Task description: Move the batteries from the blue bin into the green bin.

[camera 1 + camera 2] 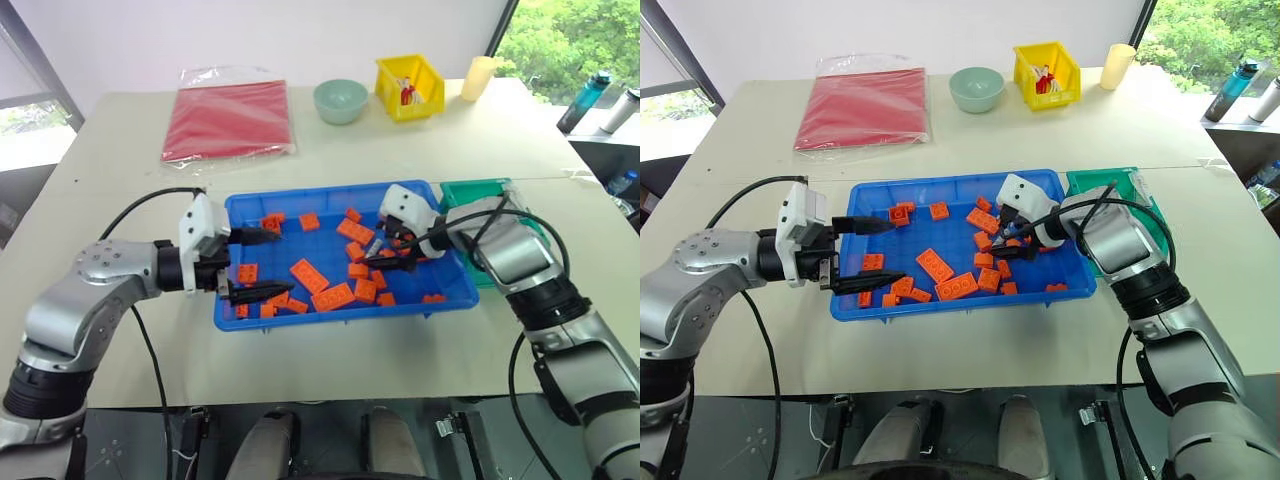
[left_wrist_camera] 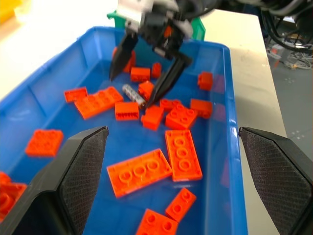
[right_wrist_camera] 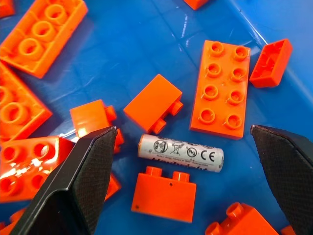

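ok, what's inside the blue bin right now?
Scattered orange bricks and one battery lying flat on the blue bin floor, between the open right gripper fingers. Whether more batteries lie under the bricks cannot be seen.

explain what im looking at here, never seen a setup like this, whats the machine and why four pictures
It is a humanoid robot with two arms, each ending in a two-fingered gripper. Two pictures come from cameras in its head, looking down at the table; the other two come from cameras on its wrists. A blue bin holds orange bricks and a battery. The right gripper hangs open over that battery, holding nothing. The left gripper is open too, at the bin's other end. A green bin waits beside the blue one.
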You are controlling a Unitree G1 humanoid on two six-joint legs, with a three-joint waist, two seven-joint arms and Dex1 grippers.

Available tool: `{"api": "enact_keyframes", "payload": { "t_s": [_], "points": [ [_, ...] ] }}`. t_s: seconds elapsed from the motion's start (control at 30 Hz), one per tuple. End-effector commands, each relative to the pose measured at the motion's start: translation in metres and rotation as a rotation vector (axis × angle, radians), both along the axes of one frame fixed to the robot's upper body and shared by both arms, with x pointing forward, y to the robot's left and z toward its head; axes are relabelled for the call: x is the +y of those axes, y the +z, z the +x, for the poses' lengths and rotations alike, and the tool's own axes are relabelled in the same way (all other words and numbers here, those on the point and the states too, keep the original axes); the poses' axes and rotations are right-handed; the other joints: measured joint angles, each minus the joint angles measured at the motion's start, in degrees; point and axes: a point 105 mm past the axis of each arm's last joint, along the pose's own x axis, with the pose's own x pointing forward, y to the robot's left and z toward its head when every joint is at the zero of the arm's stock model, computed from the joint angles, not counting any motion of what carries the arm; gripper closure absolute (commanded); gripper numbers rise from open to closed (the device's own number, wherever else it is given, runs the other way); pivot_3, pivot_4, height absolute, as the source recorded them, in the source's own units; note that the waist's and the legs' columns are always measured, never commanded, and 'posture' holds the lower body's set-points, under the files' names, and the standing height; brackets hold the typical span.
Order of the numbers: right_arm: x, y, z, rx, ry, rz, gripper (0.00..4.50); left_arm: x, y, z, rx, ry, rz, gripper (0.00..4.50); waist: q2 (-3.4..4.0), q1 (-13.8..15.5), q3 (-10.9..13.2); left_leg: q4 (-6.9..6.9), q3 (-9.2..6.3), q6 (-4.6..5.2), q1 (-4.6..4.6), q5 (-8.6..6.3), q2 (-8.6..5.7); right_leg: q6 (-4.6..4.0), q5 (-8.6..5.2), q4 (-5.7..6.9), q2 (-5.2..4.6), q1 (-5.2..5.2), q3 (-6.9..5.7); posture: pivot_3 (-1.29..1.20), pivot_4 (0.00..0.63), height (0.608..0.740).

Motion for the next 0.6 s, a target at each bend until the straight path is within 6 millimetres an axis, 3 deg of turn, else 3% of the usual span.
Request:
{"api": "enact_keyframes", "payload": {
  "t_s": [0.03, 0.47, 0.53, 0.6],
  "points": [
    [-0.002, 0.008, 0.005, -0.044, -0.035, 0.019, 0.01, -0.002, 0.008, -0.001, -0.025, -0.025, -0.007, 0.00, 0.00, -0.02, 0.00, 0.00, 0.00, 0.00, 0.00, 0.00, 0.00, 0.00, 0.00, 0.00, 0.00, 0.00, 0.00, 0.00, 0.150, 0.717],
    [-0.010, -0.008, -0.002, -0.024, -0.051, -0.014, 0.01, -0.003, 0.010, 0.003, -0.031, -0.038, -0.002, 0.00, 0.00, -0.01, 0.00, 0.00, 0.00, 0.00, 0.01, 0.00, 0.00, 0.00, 0.00, 0.00, 0.00, 0.00, 0.00, 0.00, 0.150, 0.717],
    [-0.008, -0.007, -0.002, -0.028, -0.050, -0.004, 0.54, -0.003, 0.010, 0.003, -0.031, -0.039, -0.003, 0.00, 0.00, -0.01, 0.00, 0.00, 0.00, 0.00, 0.01, 0.00, 0.00, 0.00, 0.00, 0.00, 0.01, 0.01, 0.00, 0.00, 0.150, 0.717],
    [-0.007, -0.006, -0.001, -0.038, -0.056, 0.004, 1.35, -0.002, 0.010, 0.003, -0.031, -0.040, -0.002, 0.00, 0.00, -0.01, 0.00, 0.00, 0.00, 0.00, 0.01, 0.00, 0.00, 0.00, 0.00, 0.00, 0.01, 0.01, 0.00, 0.00, 0.150, 0.717]
  ]
}}
